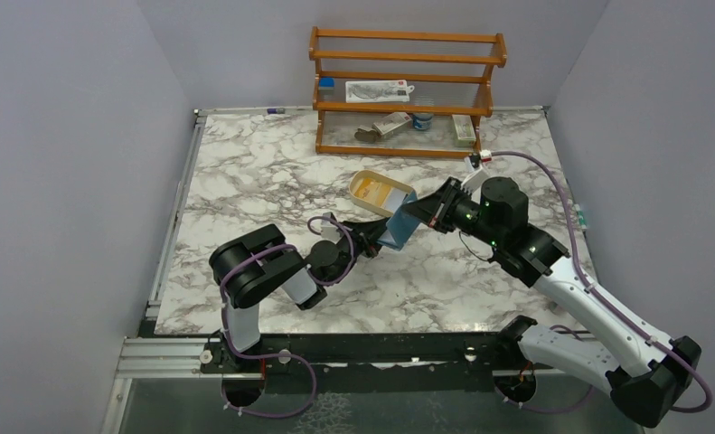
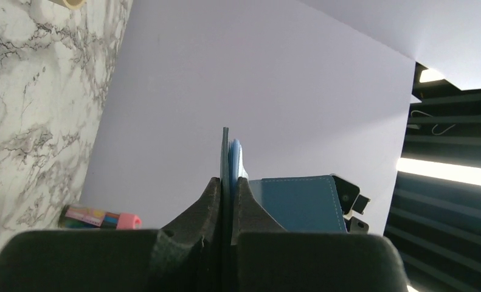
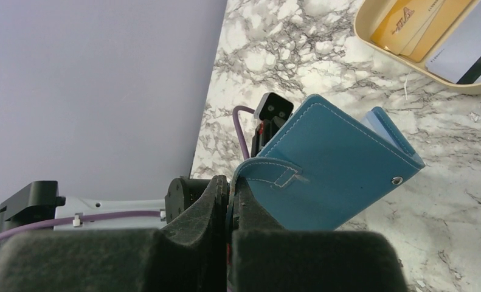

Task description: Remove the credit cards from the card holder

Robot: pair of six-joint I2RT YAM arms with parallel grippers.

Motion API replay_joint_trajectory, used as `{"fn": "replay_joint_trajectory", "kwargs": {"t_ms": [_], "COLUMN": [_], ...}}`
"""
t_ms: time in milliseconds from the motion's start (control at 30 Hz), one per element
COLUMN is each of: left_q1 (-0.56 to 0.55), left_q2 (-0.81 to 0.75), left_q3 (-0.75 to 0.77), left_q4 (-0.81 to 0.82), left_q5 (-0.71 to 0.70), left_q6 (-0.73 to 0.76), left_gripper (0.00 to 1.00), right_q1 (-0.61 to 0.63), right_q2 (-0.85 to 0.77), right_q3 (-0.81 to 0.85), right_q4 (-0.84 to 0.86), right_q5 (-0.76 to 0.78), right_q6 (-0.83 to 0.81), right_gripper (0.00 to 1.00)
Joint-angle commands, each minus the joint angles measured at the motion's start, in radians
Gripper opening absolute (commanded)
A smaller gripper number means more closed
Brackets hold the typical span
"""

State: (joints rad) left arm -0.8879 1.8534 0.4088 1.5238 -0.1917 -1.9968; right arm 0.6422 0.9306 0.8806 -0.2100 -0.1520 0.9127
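**Card holder held above the table, both grippers closed**

The card holder (image 3: 329,170) is suspended over the marble table (image 1: 263,172), between the two arms, just in front of the oval tan tray (image 1: 381,193). The tray holds a yellow card and a pale card with a dark stripe (image 3: 469,45). Thin card edges (image 2: 230,161) protrude from the card holder. The wooden rack (image 1: 406,90) at the far edge carries small packets and jars.

The left gripper (image 2: 228,188) reaches rightward, its jaws clamped on the card holder. The right gripper (image 3: 230,188) extends leftward, its jaws pinched on the card holder's snap tab edge.
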Motion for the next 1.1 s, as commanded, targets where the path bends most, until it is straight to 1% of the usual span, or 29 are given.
{"fn": "replay_joint_trajectory", "kwargs": {"t_ms": [0, 267, 433, 567, 600, 700, 800, 933, 1000, 1033, 1067], "left_q1": [-0.007, -0.006, -0.006, -0.003, -0.002, 0.001, 0.008, 0.017, 0.023, 0.025, 0.028], "left_q2": [-0.025, -0.043, -0.050, -0.070, -0.076, -0.086, -0.087, -0.101, -0.116, -0.130, -0.147], "left_q3": [-0.014, -0.048, -0.092, -0.121, -0.130, -0.166, -0.197, -0.232, -0.254, -0.265, -0.274], "left_q4": [0.270, 0.269, 0.269, 0.269, 0.268, 0.267, 0.267, 0.266, 0.263, 0.250, 0.232], "left_q5": [-0.015, -0.015, -0.026, -0.030, -0.033, -0.050, -0.059, -0.063, -0.073, -0.076, -0.077], "left_q6": [0.002, 0.060, 0.083, 0.148, 0.164, 0.197, 0.222, 0.291, 0.331, 0.350, 0.369], "left_gripper": [0.00, 0.00, 0.00, 0.00, 0.00, 0.00, 0.00, 0.00, 0.00, 0.00, 0.00], "right_q1": [0.002, 0.003, 0.002, 0.003, 0.003, 0.003, 0.003, 0.003, 0.003, 0.004, 0.003], "right_q2": [-0.019, -0.041, -0.045, -0.046, -0.044, -0.039, -0.022, 0.001, 0.010, 0.014, 0.016], "right_q3": [-0.016, -0.060, -0.090, -0.122, -0.131, -0.162, -0.202, -0.250, -0.271, -0.282, -0.293], "right_q4": [0.035, 0.034, 0.019, 0.007, 0.006, 0.020, 0.052, 0.086, 0.103, 0.111, 0.118], "right_q5": [-0.026, -0.006, 0.016, 0.030, 0.027, -0.007, -0.056, -0.113, -0.137, -0.146, -0.152], "right_q6": [-0.026, -0.049, -0.082, -0.106, -0.108, -0.105, -0.092, -0.083, -0.090, -0.091, -0.090], "right_gripper": [0.01, 0.01, 0.10, 0.19, 0.20, 0.24, 0.24, 0.24, 0.28, 0.32, 0.38]}}
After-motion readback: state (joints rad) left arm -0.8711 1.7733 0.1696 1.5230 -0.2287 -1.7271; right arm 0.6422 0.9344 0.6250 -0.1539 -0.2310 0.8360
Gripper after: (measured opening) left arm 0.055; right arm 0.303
